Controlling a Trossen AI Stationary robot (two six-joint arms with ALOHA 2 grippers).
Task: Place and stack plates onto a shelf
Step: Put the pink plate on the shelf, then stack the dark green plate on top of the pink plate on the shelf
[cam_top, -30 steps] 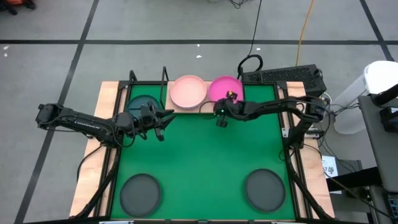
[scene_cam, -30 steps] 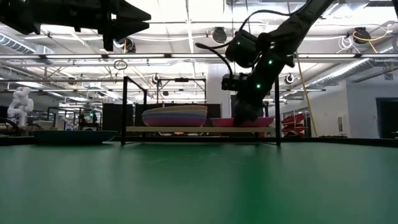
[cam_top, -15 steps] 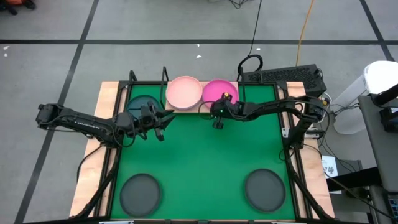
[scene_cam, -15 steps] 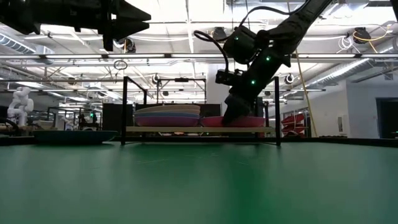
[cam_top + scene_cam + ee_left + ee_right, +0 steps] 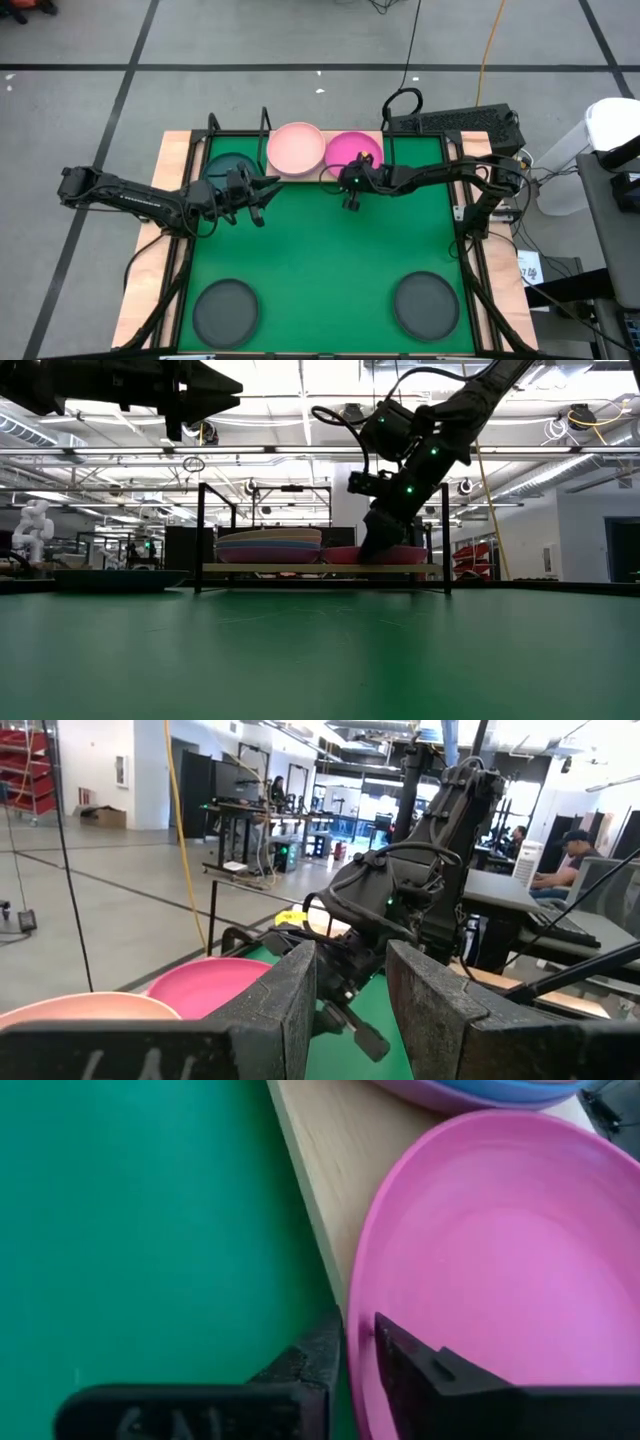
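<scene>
Two fingers of the right gripper (image 5: pixel 355 1355) stood slightly open either side of the magenta plate's (image 5: pixel 500 1270) rim at the shelf's (image 5: pixel 320 1170) front edge, so a careless pull risked dragging it off; the left gripper (image 5: pixel 348 995) hung spread.

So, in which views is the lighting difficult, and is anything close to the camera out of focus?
Low view: bright ceiling lights put the right gripper and the shelf in silhouette, and the near green mat is soft. Left wrist view: its own fingers are big and slightly blurred. Right wrist view: even light, and the magenta plate shows no glare.
</scene>
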